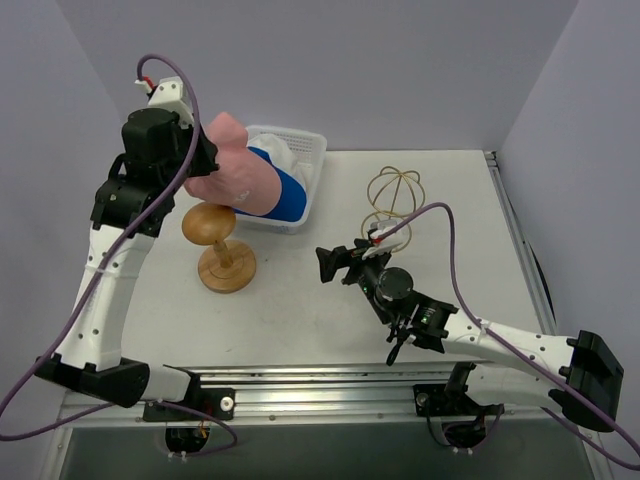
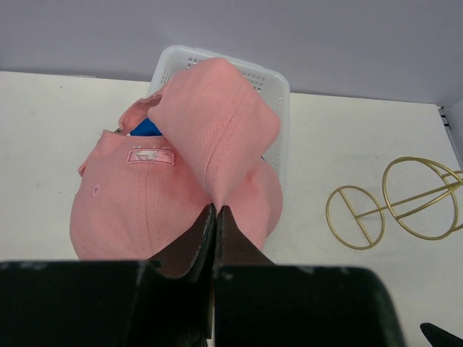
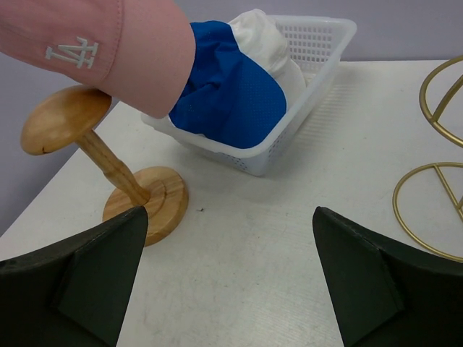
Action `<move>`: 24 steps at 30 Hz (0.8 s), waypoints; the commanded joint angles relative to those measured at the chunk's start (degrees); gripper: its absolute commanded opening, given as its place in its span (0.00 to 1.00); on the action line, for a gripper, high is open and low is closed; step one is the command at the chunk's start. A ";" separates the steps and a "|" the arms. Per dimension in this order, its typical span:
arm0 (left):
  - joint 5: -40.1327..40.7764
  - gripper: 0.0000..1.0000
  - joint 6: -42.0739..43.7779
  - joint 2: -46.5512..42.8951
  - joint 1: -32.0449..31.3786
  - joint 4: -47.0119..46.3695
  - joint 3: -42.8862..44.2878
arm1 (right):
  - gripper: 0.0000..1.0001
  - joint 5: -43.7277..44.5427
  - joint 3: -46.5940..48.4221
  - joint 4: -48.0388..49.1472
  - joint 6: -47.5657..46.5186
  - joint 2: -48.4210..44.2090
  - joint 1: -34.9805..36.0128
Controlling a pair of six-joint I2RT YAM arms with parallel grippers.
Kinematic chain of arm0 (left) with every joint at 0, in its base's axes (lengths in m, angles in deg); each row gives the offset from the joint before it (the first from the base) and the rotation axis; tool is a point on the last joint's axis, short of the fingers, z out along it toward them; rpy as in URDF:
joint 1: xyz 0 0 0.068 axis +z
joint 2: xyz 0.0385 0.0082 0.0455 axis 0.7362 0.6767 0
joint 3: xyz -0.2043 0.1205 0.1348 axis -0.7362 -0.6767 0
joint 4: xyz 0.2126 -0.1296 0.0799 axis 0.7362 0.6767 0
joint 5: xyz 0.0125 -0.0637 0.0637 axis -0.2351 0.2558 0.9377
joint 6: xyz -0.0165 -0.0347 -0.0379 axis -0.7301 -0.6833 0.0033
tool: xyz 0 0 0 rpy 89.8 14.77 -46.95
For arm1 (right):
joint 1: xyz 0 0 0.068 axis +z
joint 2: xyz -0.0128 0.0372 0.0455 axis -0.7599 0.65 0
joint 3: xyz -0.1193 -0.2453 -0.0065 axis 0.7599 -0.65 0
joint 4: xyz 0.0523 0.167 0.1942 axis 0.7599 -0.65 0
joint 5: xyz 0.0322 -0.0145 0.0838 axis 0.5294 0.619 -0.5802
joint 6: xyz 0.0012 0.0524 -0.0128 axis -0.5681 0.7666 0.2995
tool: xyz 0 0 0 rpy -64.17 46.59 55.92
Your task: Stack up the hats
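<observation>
At the far left, the left tool [image 1: 203,160] was pressed together on a fold of the pink cap [image 1: 240,178]. The left wrist view showed its two dark fingers [image 2: 189,242] pinching the fabric with no gap between them, and the cap hung below, lifted off the desk [image 1: 300,290]. Just beneath and beside the cap stood the wooden stand [image 1: 215,240], a rounded knob on a tilted stem and a round base. From the right wrist view the cap's edge looked to be just over the knob, though whether it touched could not be told. Next to the right sat the white basket [image 1: 312,148], holding the blue cap [image 3: 231,94] with the off-white hat [image 3: 264,36] tucked behind it. Farther right, the right tool [image 1: 330,262] hovered high over bare desk with its fingers spread wide and nothing between them, facing the stand and basket. The gold wire frame [image 1: 393,195] stood just beyond it, untouched. The step in hand seemed to be carrying the first hat to the stand, with two hats left in the basket. The next move would call for centring the crown over the knob and lowering it squarely before letting go, since the soft cap could slump off a tilted seat.
</observation>
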 commanded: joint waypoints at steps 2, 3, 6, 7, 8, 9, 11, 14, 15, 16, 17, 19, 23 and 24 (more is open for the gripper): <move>-3.65 0.02 1.35 -6.50 -0.19 -1.78 1.17 | 0.93 -0.76 -0.20 4.34 -0.89 -1.95 0.28; -6.79 0.02 0.48 -7.11 -0.19 -3.09 0.73 | 0.93 -1.98 -0.02 4.34 -0.89 -2.13 0.28; -13.29 0.02 -1.46 -9.31 -0.19 -5.03 -0.86 | 0.93 -9.50 0.76 4.69 -0.63 -3.53 0.28; -14.46 0.02 -1.90 -10.36 -0.19 -5.39 -1.21 | 0.93 -11.55 0.77 5.21 -1.06 -3.80 0.28; -15.25 0.02 -2.43 -10.81 -0.19 -5.91 -2.08 | 0.93 -13.05 0.86 5.83 -0.72 -4.32 0.37; -15.96 0.02 -3.65 -11.33 -0.19 -6.27 -2.61 | 0.93 -14.19 1.29 5.92 -0.28 -4.41 0.37; -19.73 0.02 -4.97 -12.82 -0.11 -7.06 -4.19 | 0.93 -16.48 3.22 5.31 1.30 -4.50 0.28; -25.00 0.02 -8.75 -14.50 -0.19 -10.82 -5.78 | 0.89 -18.77 6.12 5.92 2.62 -2.84 0.28; -26.32 0.02 -10.85 -14.85 -0.19 -11.80 -7.00 | 0.89 -19.65 6.91 6.10 2.71 -2.05 0.28; -27.46 0.02 -11.74 -15.64 -0.19 -12.59 -7.62 | 0.89 -20.61 7.88 6.19 2.89 -1.17 0.37; -29.56 0.02 -12.71 -15.91 -0.19 -14.69 -8.32 | 0.88 -21.75 9.80 5.93 3.50 0.67 0.28; -31.25 0.02 -15.52 -17.13 -0.19 -16.63 -10.61 | 0.88 -22.29 11.05 6.45 4.20 2.17 0.28; -35.38 0.02 -18.16 -17.84 -0.10 -18.84 -12.64 | 0.89 -22.38 10.79 10.92 5.61 3.93 0.19; -36.43 0.02 -18.34 -18.02 -0.10 -18.66 -12.72 | 0.89 -21.33 10.79 11.02 5.61 4.02 0.19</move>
